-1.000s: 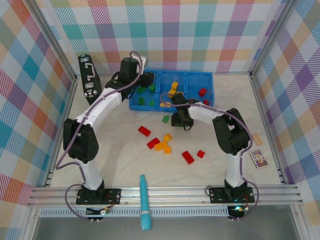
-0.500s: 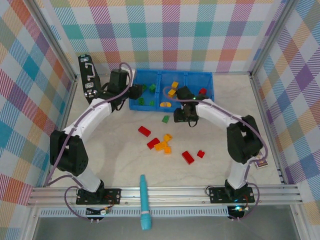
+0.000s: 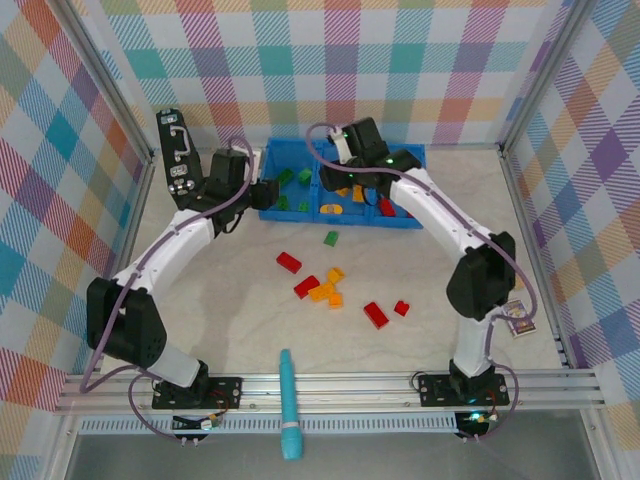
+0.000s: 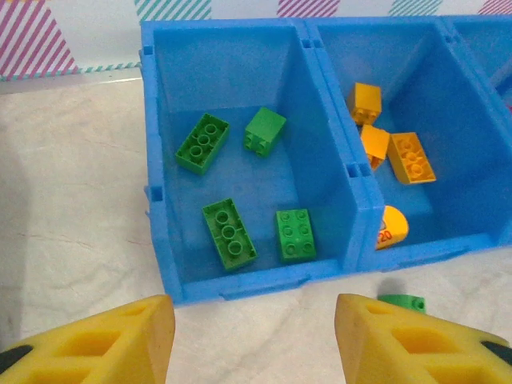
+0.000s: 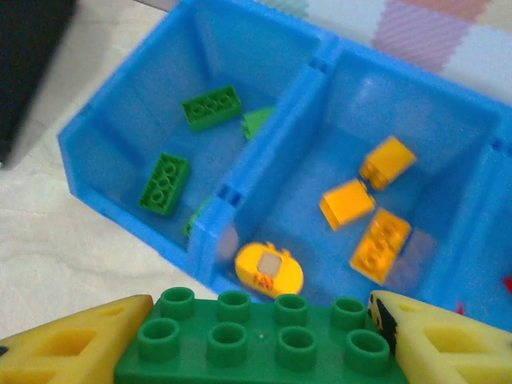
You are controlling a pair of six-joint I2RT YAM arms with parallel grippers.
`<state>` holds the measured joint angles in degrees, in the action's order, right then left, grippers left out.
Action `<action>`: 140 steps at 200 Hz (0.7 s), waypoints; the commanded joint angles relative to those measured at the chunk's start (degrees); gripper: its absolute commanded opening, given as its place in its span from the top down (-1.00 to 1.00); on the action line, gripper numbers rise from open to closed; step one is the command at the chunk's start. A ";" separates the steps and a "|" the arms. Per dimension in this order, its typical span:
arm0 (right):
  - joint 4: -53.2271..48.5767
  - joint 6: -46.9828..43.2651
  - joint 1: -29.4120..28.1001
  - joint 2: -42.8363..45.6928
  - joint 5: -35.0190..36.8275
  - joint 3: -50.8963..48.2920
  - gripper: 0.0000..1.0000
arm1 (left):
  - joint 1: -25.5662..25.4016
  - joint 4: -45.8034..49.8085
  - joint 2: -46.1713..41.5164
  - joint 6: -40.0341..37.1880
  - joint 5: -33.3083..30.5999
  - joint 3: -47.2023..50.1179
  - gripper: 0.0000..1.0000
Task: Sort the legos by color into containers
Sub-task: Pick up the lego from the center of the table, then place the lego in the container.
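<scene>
Clamped end to end on a long green eight-stud brick (image 5: pixel 264 342), the right claw (image 5: pixel 258 324) sits at the bottom of the right wrist frame. Its yellow fingers (image 5: pixel 72 348) press the brick's short sides, and the blue tray (image 5: pixel 120 92) lies beyond it. The left claw (image 4: pixel 252 344) stands open with nothing in it at the bottom of the left wrist frame, just short of the tray's near wall. In that view the left compartment (image 4: pixel 232 180), centre left of the frame, holds four green bricks (image 4: pixel 202 142), all lying apart from one another. The middle compartment (image 4: pixel 456 104), at the right, holds three orange bricks (image 4: pixel 411 157) clustered near its upper left. A rounded orange piece (image 4: pixel 392 226) lies against its near wall, printed with the digits "20". One small green brick (image 4: pixel 402 302) lies on the table just outside that wall. From above, the right compartment (image 3: pixel 414 158) is partly covered by the right arm, with a red brick (image 3: pixel 388 207) showing in it. Loose legos (image 3: pixel 327 290) in red and orange are scattered mid-frame on the table (image 3: pixel 230 300), well apart from the tray.
</scene>
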<state>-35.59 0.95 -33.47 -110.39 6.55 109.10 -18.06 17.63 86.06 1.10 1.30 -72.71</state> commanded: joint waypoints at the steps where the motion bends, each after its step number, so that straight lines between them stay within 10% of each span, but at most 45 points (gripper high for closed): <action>1: 3.39 -5.66 -1.39 -4.91 -2.79 4.88 -0.06 | 0.41 -1.18 -4.41 4.51 5.36 3.27 -0.11; 140: 13.20 -22.08 -3.00 -27.98 -3.21 21.52 -0.23 | -10.24 15.15 -24.95 7.08 2.22 21.23 -0.12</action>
<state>-25.21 -16.12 -36.07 -135.57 2.59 126.39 -24.95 29.76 61.98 6.50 5.32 -54.11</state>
